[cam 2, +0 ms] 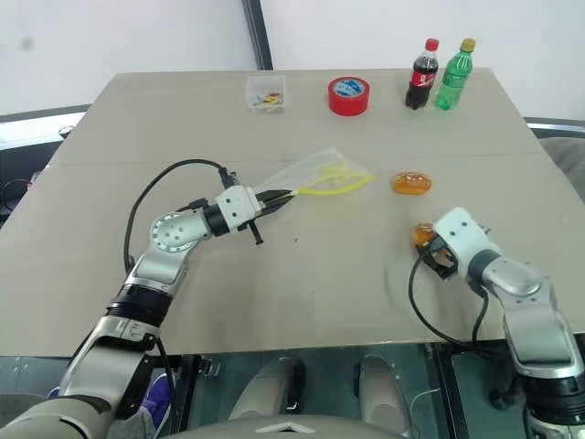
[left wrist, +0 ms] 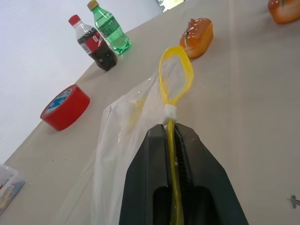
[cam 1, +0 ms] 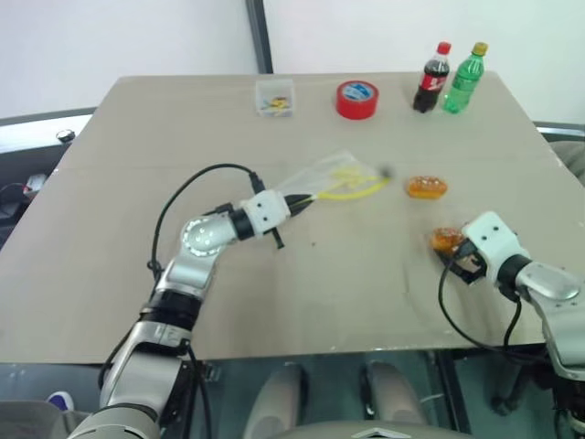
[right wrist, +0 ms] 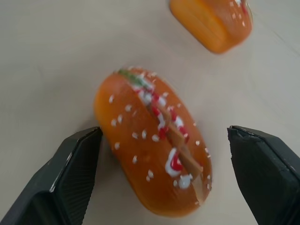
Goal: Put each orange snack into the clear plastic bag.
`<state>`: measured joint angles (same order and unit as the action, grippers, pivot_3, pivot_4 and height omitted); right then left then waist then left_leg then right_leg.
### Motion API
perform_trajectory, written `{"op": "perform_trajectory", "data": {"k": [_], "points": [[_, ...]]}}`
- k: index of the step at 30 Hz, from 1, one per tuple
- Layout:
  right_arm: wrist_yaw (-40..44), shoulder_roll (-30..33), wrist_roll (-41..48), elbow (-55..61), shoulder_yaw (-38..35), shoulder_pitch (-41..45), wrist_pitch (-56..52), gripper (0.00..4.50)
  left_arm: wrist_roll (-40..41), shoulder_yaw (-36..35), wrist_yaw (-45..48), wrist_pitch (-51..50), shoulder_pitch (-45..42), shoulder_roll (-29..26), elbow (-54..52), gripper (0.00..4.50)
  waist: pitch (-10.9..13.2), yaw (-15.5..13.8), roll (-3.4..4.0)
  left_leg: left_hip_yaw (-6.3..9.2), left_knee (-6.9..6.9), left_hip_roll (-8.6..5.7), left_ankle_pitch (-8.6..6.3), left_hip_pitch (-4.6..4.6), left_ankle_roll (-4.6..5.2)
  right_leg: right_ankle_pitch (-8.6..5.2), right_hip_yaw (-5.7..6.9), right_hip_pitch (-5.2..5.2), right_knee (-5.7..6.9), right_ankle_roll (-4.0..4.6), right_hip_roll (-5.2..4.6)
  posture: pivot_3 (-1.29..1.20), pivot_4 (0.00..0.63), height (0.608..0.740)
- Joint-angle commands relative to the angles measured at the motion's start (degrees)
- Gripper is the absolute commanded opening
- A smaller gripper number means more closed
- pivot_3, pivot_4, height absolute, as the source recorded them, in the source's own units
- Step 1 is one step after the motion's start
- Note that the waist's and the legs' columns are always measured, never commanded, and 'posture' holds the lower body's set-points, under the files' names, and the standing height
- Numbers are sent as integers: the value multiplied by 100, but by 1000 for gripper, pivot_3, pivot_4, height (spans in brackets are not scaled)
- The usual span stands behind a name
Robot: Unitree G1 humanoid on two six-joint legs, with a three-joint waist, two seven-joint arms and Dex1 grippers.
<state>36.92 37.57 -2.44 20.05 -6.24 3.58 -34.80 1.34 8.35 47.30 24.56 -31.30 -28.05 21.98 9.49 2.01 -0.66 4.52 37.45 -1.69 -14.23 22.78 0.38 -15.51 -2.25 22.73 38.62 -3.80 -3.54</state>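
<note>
My right pincer is spread wide around the near orange snack on the table: centre first, then close across its short sides. Left pincer is clenched on the bag; second snack lies just beyond.

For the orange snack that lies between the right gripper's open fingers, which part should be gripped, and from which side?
Grip the nearer orange snack across its narrow middle, on the two long smooth flanks. The right gripper already comes from the robot's side with one finger on each side of it. The snack is oval and lies flat on the table, so the short width probably fits the fingers best.
</note>
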Motion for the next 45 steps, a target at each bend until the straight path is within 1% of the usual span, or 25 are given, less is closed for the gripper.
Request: {"op": "perform_trajectory", "data": {"k": [1,3,7,8,9,11,13,16,17,19,21,26,29,34,36,40,42,45], "points": [[163,68,363,-179,-265,80,77,4153,87,-85,-13,24,-20,-9,-282,0,0,-1,0,-1,0,0,0,0,0,0,-1,0,0,0,0,0,150,740],[190,77,492,-279,-322,89,112,3614,100,-84,-23,-48,9,-2,-404,0,0,-4,-1,-1,0,0,0,0,0,0,-1,-2,-1,0,-1,0,150,740],[309,25,949,-45,-495,58,7,1708,142,-110,-38,-213,107,-15,-671,0,0,-10,-1,0,1,1,0,0,0,0,-1,-2,0,0,-3,0,150,740],[316,-37,1120,75,-565,78,-62,1309,147,-117,-43,-244,128,-20,-719,0,0,-10,-1,1,1,2,0,0,0,0,-1,-2,0,0,-3,0,150,740],[311,-99,1291,183,-624,106,-122,1309,149,-121,-47,-268,142,-23,-755,0,0,-6,-1,1,1,2,0,0,0,0,-1,-2,0,0,-3,0,150,740],[269,-397,1930,567,-761,276,-543,1309,204,-161,-84,-357,168,3,-836,0,0,1,-1,1,1,4,0,0,0,0,-1,-2,0,0,-2,0,150,740],[208,-620,2302,1023,-586,472,-814,1309,262,-169,-49,-407,191,4,-915,0,0,28,0,0,1,10,0,-1,0,0,-3,-2,3,0,-1,0,150,740],[-446,-1353,2573,1262,-105,1255,-1419,1309,200,-163,-86,-397,255,-12,-1030,0,0,45,0,-1,4,20,0,-2,0,0,-3,-1,9,0,4,0,150,740],[-627,-1528,2516,1205,90,1493,-1529,1309,179,-181,-137,-399,268,8,-1065,0,0,41,0,-1,5,21,0,-2,0,0,-3,0,11,0,4,0,150,740],[-798,-1663,2413,1066,324,1748,-1612,1309,143,-164,-171,-383,274,40,-1135,0,0,27,0,2,6,19,0,-4,-1,0,-2,0,16,0,2,0,150,740],[-901,-1788,2391,821,463,1952,-1618,1309,96,-114,-178,-327,321,56,-1233,0,-1,-99,-3,15,6,15,0,3,-1,0,12,-1,7,1,-1,0,150,740],[-986,-1601,2020,139,898,2222,-1507,1309,151,-68,-133,-356,554,62,-1528,0,-1,-113,-2,16,4,0,0,11,0,0,14,0,-7,1,-8,0,150,740],[-912,-1358,1825,-2,1161,2257,-1444,1309,152,-58,-122,-364,659,56,-1635,0,-1,-108,-2,15,2,-1,0,10,0,0,15,1,-7,1,-7,0,150,740],[-945,-1169,1485,-171,1525,2366,-1296,1309,98,45,41,-231,809,-48,-1731,0,-1,-87,-1,13,2,0,0,8,0,0,13,2,-5,1,-4,0,150,740],[-977,-1296,1456,-252,1632,2475,-1258,1309,44,111,100,-136,823,-95,-1704,0,-1,-79,-2,11,2,0,0,8,0,0,12,2,-5,1,-4,0,150,740],[-1131,-1860,1620,-357,1609,2711,-1505,1309,26,218,236,-17,820,-145,-1684,0,-1,-38,0,11,2,1,0,7,0,0,11,3,-2,1,-2,0,150,740],[-1310,-2205,1684,-556,1493,2852,-1694,1309,53,249,322,25,855,-182,-1703,0,-1,-22,-1,12,2,2,0,7,0,0,11,3,-1,1,-3,0,150,740],[-1415,-2526,1783,-850,1365,3012,-1756,1309,64,237,353,110,879,-234,-1663,0,-1,-12,0,12,2,0,0,8,0,1,10,3,-2,1,-5,0,150,740]]}}
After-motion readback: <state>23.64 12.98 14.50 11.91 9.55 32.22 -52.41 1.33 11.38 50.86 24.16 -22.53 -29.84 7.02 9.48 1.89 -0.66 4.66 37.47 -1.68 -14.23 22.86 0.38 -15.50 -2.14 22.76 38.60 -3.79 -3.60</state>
